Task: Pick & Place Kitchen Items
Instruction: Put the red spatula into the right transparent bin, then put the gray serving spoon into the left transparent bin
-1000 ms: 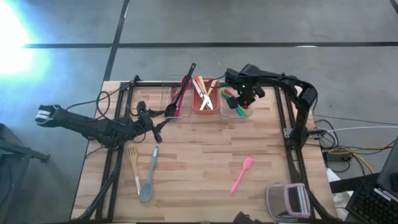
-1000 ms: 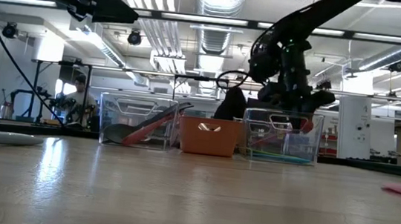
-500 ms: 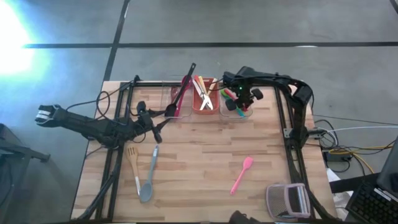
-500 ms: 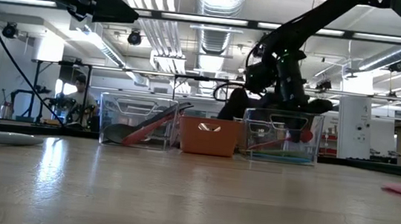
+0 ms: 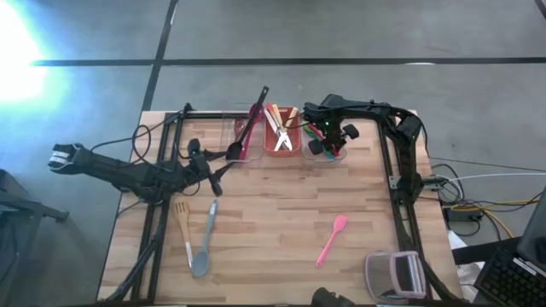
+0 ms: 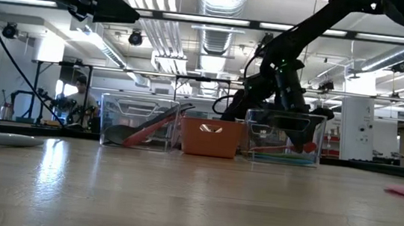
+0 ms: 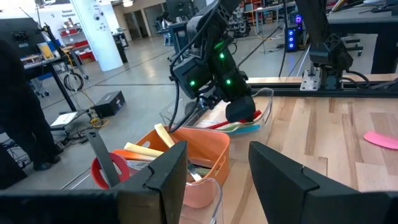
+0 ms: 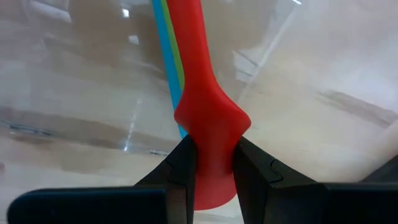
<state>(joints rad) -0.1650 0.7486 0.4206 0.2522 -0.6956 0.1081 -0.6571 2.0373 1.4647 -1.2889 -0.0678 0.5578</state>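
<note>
Clamped on the handle end of a small red plastic spoon [image 8: 208, 124], the right gripper [image 8: 211, 163] holds it inside the clear rectangular bin [image 5: 327, 147], blue and green spoons just behind it; the left gripper [image 7: 214, 171] waits, jaws apart, facing the orange bin [image 7: 196, 149].

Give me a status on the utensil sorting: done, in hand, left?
Done: large utensils lean in the left clear bin, pale sticks fill the orange bin, and green and blue spoons lie in the right clear bin.
In hand: the right gripper is shut on a red spoon inside that bin.
Left: the wooden spatula, grey spoon and pink spoon lie on the table. The left gripper waits open.
</note>
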